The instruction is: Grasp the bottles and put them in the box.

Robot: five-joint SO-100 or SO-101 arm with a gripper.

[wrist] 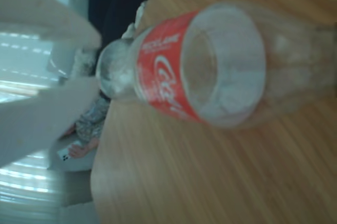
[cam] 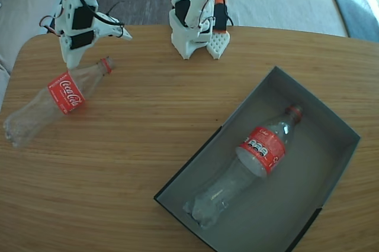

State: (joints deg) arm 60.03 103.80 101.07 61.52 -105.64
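I'm seeing the shallow dark grey rectangular box (cam: pixel 331 116) sitting at the right of the fixed view on the wood-grain tabletop (cam: pixel 160 133), holding one clear plastic bottle (cam: pixel 249 166) that is lying diagonally inside, red cap toward the far corner, red label wrapping its middle; its writing is too small to read. The second clear plastic bottle (cam: pixel 56 101) is lying on its side on the bare table at the left, well apart from the box, ribbed base toward the table edge, red cap toward the arm; white "Coca-Cola" script is showing on its red label. The white two-finger gripper (cam: pixel 74 57) is hanging just beside that bottle's neck. Wrist view is blurry: same bottle (wrist: pixel 210 66) filling the frame, two pale fingers (wrist: pixel 47 119) standing apart at the left with nothing between them.
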